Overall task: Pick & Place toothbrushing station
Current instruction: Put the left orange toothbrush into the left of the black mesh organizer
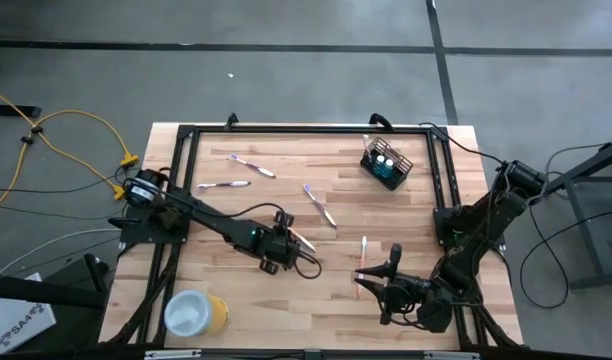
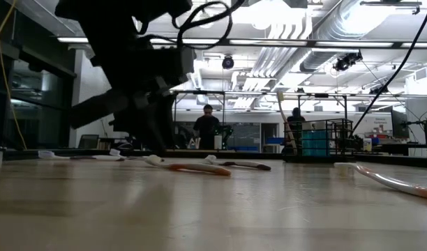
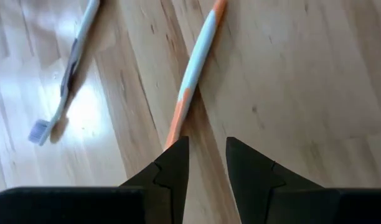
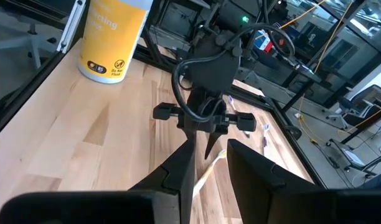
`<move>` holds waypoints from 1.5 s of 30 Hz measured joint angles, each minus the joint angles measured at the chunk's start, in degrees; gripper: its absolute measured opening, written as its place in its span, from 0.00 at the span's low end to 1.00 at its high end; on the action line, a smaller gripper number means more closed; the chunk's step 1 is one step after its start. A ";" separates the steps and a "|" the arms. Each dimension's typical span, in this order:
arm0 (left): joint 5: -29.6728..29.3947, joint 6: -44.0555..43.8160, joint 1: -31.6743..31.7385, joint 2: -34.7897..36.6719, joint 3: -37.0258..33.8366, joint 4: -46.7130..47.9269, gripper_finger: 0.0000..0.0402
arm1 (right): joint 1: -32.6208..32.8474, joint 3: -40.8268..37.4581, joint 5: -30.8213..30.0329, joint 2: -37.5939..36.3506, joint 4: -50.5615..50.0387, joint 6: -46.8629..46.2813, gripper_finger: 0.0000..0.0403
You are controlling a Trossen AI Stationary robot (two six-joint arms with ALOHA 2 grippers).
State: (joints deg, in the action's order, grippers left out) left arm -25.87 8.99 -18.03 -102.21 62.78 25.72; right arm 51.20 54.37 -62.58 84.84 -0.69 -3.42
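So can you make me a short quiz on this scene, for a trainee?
1. True or false: the left gripper is open, and an orange and blue brush lies just ahead of it.
2. On which side does the holder stand? A: the left arm's side. B: the right arm's side. C: exactly midway between the arms.
3. Short answer: what does the right gripper hold?

Key: 1 true. 2 B. 3 nothing; it is open.
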 joint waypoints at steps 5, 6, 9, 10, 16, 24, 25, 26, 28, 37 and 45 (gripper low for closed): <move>0.02 3.13 1.19 0.00 -2.70 -4.23 0.25 | 0.00 0.00 0.00 0.00 0.04 0.00 0.22; 0.02 3.54 1.51 0.00 -3.02 -4.94 0.25 | 0.00 0.00 0.00 0.00 0.02 0.00 0.22; 0.02 4.60 2.29 0.00 -3.58 -5.87 0.25 | 0.00 0.00 0.00 0.00 0.04 0.00 0.22; 0.02 5.03 2.50 0.00 -3.70 -6.66 0.25 | 0.00 0.00 0.00 0.00 0.02 0.00 0.22; 1.54 7.69 4.12 0.00 -3.88 -8.00 0.25 | 0.00 0.00 0.00 0.00 0.04 0.00 0.22; 7.36 8.51 6.97 -1.00 -3.95 -8.89 0.25 | 0.00 0.00 0.00 0.00 0.04 -0.03 0.22; 7.60 9.16 7.17 -1.92 -3.95 -9.98 0.25 | 0.00 0.00 -0.03 0.00 0.04 -0.05 0.22; 7.56 9.79 7.28 -2.42 -3.81 -10.71 0.25 | 0.00 0.00 0.00 0.00 0.07 -0.20 0.22; 7.52 10.97 7.33 -3.93 -3.75 -12.04 0.25 | 0.00 0.00 -0.03 0.00 0.24 -0.27 0.22; 7.32 9.75 7.49 -7.34 -3.75 -11.38 0.25 | 0.02 0.00 0.00 0.00 -0.04 -0.88 0.22; 8.23 4.04 7.53 -6.43 -3.71 -8.25 0.25 | 0.02 0.00 0.16 0.00 -0.02 -0.93 0.22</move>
State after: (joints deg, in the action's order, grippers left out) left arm -17.64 13.03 -10.50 -108.64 59.07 17.46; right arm 51.22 54.37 -62.42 84.84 -0.71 -4.35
